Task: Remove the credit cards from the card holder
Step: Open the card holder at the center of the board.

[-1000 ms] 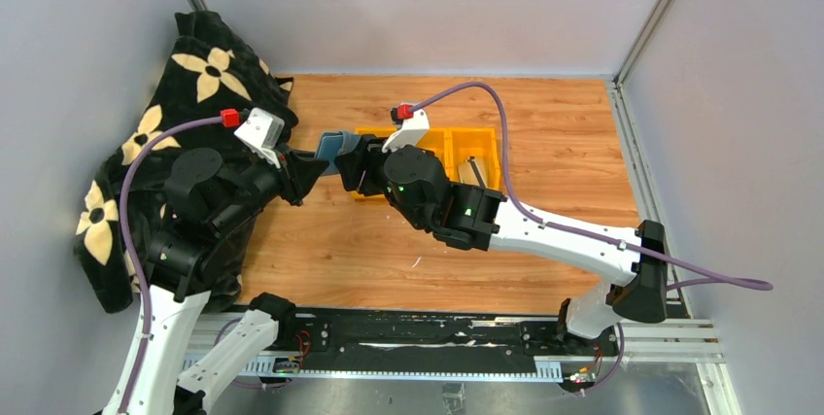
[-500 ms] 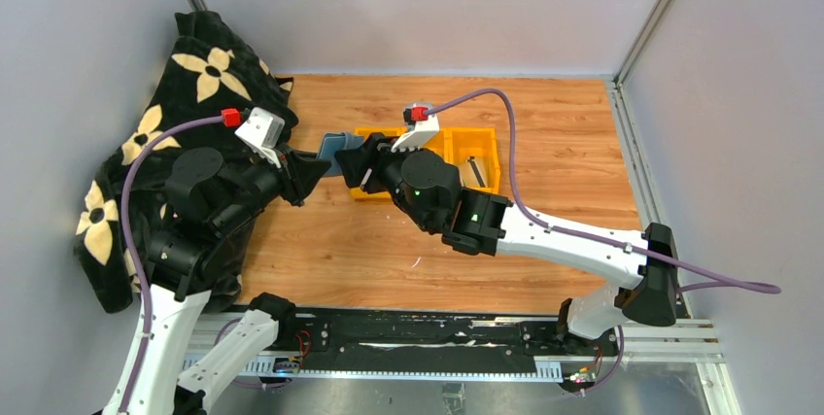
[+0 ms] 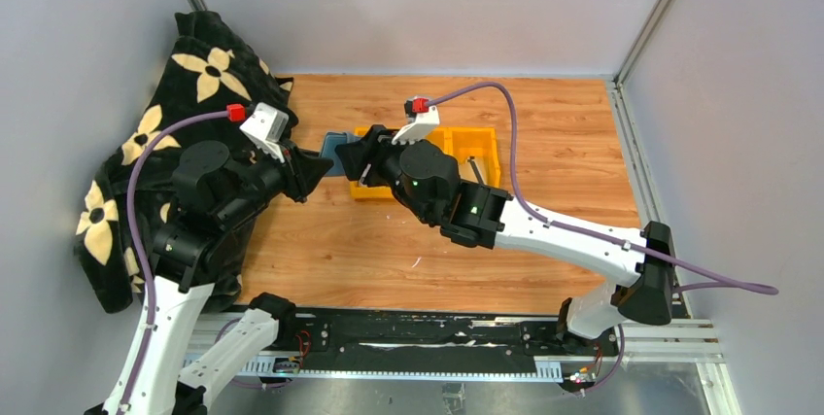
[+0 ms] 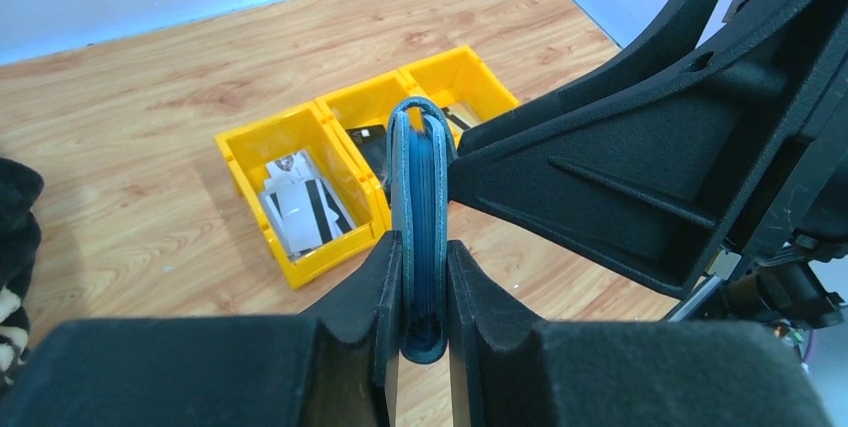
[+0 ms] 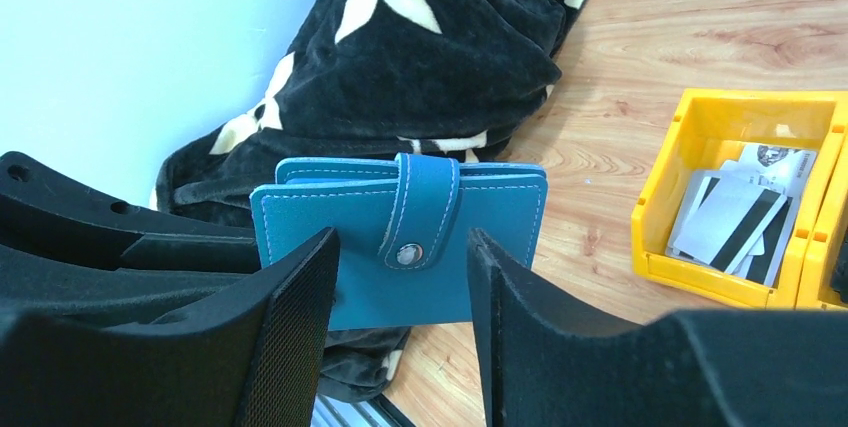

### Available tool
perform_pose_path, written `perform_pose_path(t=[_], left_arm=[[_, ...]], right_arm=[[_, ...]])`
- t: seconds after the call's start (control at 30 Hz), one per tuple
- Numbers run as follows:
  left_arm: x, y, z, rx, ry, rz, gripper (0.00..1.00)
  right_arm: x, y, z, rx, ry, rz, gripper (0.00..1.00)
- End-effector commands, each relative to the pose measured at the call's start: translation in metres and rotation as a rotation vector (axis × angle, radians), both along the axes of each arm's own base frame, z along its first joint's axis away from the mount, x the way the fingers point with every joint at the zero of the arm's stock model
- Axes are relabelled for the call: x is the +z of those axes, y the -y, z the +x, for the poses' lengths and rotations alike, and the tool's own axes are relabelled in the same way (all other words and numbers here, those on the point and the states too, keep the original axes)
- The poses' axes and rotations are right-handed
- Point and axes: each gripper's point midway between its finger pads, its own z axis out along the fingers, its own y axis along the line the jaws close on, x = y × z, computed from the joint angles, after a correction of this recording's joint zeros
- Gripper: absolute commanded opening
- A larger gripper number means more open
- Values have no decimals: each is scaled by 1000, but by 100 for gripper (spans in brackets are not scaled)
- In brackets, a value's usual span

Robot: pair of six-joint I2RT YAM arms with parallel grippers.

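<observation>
The teal-blue card holder [image 4: 418, 197] is closed, its strap tab snapped, and stands upright above the table. My left gripper [image 4: 420, 257] is shut on its left edge. In the right wrist view the card holder [image 5: 400, 237] shows its face with the round snap [image 5: 406, 255]. My right gripper [image 5: 400, 257] is open, its two fingers straddling the snap tab just in front of the face. From above, the card holder [image 3: 332, 151] is a blue patch between the two grippers. Silvery cards [image 4: 300, 209] and a dark card [image 4: 370, 142] lie in the yellow bins.
A row of yellow plastic bins [image 3: 481, 148] sits on the wooden table behind the grippers. A black blanket with cream flowers [image 3: 194, 75] is heaped at the left wall. Grey walls close in the left, back and right.
My right gripper has moved slightly up and toward the card holder. My left gripper keeps holding the card holder in nearly the same place.
</observation>
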Motion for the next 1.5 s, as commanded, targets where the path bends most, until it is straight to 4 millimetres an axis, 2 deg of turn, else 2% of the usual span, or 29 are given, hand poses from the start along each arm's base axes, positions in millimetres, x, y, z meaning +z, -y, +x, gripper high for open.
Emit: perform_pose_path(t=[0.0, 0.23, 0.43, 0.57, 0.8, 0.87, 0.97, 1.0, 1.13, 1.33, 1.47], left_arm=[[27, 9, -14, -74, 54, -48, 0], [35, 9, -16, -74, 74, -51, 0], [38, 9, -17, -76, 76, -59, 0], [39, 9, -17, -74, 78, -63, 0], [42, 11, -17, -82, 70, -82, 0], [43, 11, -17, -82, 71, -83, 0], [41, 10, -15, -74, 75, -72, 0], [39, 8, -13, -64, 78, -65, 0], [42, -4, -5, 10, 123, -32, 0], [59, -26, 5, 134, 234, 5, 0], [64, -30, 4, 141, 268, 36, 0]], right_arm=[[-10, -2, 12, -29, -46, -31, 53], [-26, 3, 15, -67, -85, -55, 44], [-29, 12, 20, -113, -86, -83, 36], [-36, 13, 21, -128, -97, -103, 36], [-45, 0, 27, -160, -128, -125, 36], [-40, -5, 28, -177, -121, -129, 31], [-37, -11, 29, -202, -92, -154, 17], [-37, -13, 29, -208, -83, -167, 11], [-32, -14, 31, -242, -47, -199, 0], [-32, -15, 32, -281, 31, -302, 0], [-37, -12, 33, -287, 71, -371, 0]])
